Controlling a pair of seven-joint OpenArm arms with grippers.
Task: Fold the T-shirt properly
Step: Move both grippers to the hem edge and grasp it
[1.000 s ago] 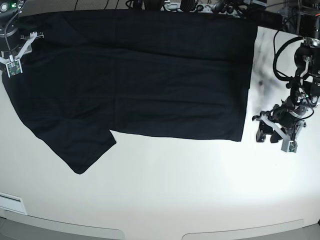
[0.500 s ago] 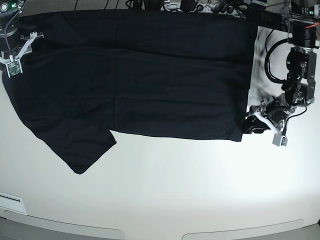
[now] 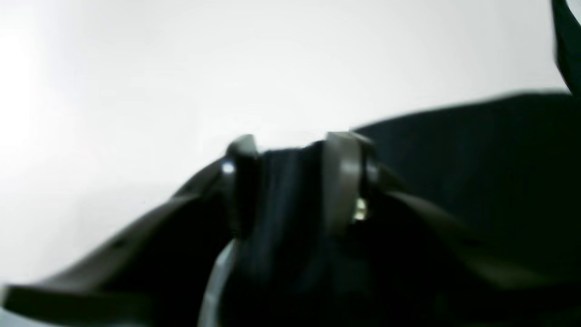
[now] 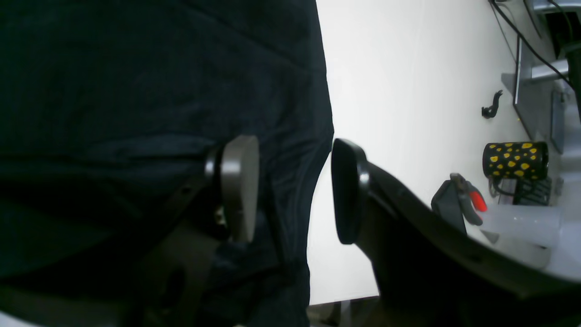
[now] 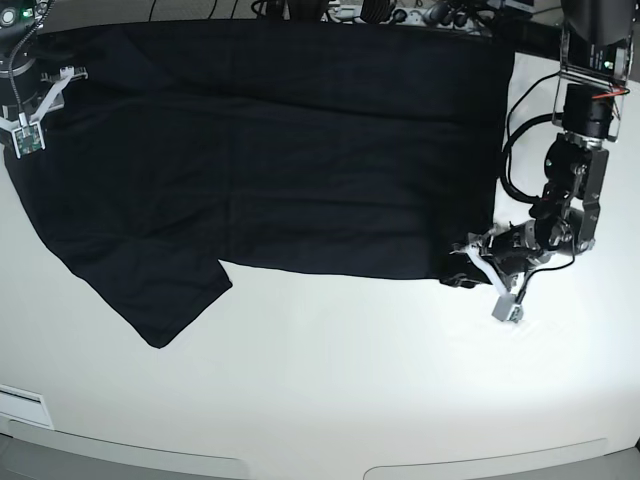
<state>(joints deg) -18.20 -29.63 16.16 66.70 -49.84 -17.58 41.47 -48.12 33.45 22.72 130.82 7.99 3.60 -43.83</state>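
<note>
**foldbot_fan:** White tabletop [image 5: 330, 380], glossy and bright, with the T-shirt [image 5: 280, 150] spread flat across the far half of it — body running side to side, one sleeve [image 5: 150, 290] sticking out toward the near edge. How do you reckon it handles?

**armwatcher:** Soft, light, floppy matte cloth, so my guess is it drapes and drags rather than holds any shape. Probably slides easily on that slick surface too. Corners and hem edges look like the sensible places to grab. The left gripper [image 5: 470, 262] is right at the near hem corner, and in its wrist view there's dark fabric bunched between the fingers [image 3: 345, 177] — looks like it's pinching the T-shirt there.

**foldbot_fan:** And the other one?

**armwatcher:** The right gripper [image 4: 290, 190] sits at the opposite end, jaws spread wide, the shirt's edge well below the pads and nothing squeezed.

**foldbot_fan:** Any labels or print?

**armwatcher:** None I can read — the shirt looks plain. There's a black mug with yellow spots [image 4: 515, 160] off to the side, no text on it either.
</note>
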